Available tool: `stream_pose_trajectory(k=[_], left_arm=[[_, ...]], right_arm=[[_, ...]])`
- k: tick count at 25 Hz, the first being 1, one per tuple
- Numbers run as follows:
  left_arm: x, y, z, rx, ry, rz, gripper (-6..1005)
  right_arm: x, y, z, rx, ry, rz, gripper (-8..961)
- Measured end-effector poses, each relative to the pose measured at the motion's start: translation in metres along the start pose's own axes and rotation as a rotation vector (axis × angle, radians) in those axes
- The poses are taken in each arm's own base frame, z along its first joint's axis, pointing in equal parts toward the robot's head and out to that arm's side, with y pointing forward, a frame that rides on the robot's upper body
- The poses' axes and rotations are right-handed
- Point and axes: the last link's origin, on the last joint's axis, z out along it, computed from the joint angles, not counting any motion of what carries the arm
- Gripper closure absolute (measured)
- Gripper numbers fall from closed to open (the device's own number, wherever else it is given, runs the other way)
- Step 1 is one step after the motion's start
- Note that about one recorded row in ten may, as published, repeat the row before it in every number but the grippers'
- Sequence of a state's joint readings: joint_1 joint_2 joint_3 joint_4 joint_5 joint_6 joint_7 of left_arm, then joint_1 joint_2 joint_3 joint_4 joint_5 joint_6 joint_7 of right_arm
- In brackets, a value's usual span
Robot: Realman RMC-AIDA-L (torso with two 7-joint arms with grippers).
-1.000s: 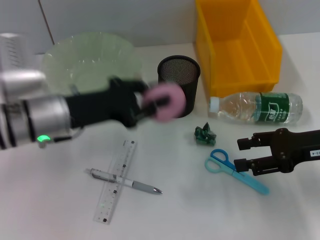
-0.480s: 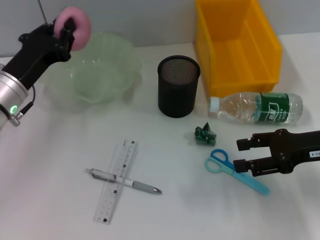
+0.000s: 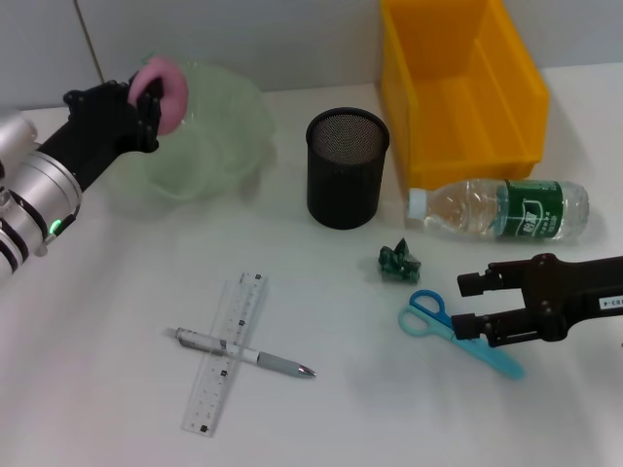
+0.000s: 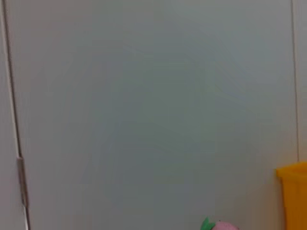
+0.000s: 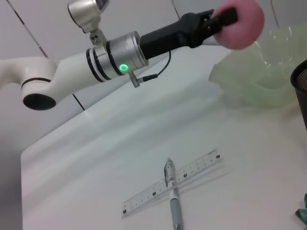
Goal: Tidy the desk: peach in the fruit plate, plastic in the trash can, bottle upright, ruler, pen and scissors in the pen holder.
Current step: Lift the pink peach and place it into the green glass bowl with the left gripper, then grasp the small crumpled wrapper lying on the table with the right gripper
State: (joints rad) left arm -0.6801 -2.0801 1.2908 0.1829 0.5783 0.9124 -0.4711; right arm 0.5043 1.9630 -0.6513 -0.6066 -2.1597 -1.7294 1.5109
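My left gripper (image 3: 148, 95) is shut on the pink peach (image 3: 162, 91) and holds it above the left rim of the pale green fruit plate (image 3: 209, 146); the peach also shows in the right wrist view (image 5: 240, 21). My right gripper (image 3: 469, 302) is open, low over the table, its lower fingertip above the middle of the blue scissors (image 3: 458, 331). A clear bottle (image 3: 501, 209) with a green label lies on its side. Crumpled green plastic (image 3: 399, 260) lies near the black mesh pen holder (image 3: 348, 180). The ruler (image 3: 226, 352) and pen (image 3: 243, 352) lie crossed.
A yellow bin (image 3: 458, 83) stands at the back right, behind the bottle. A grey wall runs behind the table. The ruler (image 5: 172, 182) and pen (image 5: 171, 191) also show in the right wrist view.
My left gripper carried the peach from near the pen holder up and left, then lowered it toward the plate's left rim. The right gripper stayed by the scissors.
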Motion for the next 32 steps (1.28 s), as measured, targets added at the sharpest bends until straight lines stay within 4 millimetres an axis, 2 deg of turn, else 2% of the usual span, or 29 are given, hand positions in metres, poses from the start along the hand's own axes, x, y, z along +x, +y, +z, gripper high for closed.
stream_pose_trajectory(k=[2,7,18,24,28,32], left_arm=[[0.0,0.0,0.0,-0.002,-0.005,0.006,854],[0.001,0.0,0.001,0.002,-0.001,0.006,693],[0.003,0.0,0.002,0.0,0.007,0.008,457],[0.005,-0.001,0.003,0.001,0.018,0.003,262],[0.008,0.0,0.002,-0.012,0.038,-0.036,263],[0.016,0.008,-0.005,-0.115,0.07,-0.146,264]], right_arm=[[0.0,0.0,0.001,-0.002,0.001,-0.001,189],[0.0,0.001,0.002,-0.004,0.001,-0.002,189],[0.001,0.001,0.003,-0.006,0.0,0.0,189],[0.002,0.002,0.003,-0.006,0.0,0.001,190],[0.001,0.001,0.002,-0.005,-0.001,0.001,190],[0.001,0.001,0.002,-0.003,-0.003,0.001,190]])
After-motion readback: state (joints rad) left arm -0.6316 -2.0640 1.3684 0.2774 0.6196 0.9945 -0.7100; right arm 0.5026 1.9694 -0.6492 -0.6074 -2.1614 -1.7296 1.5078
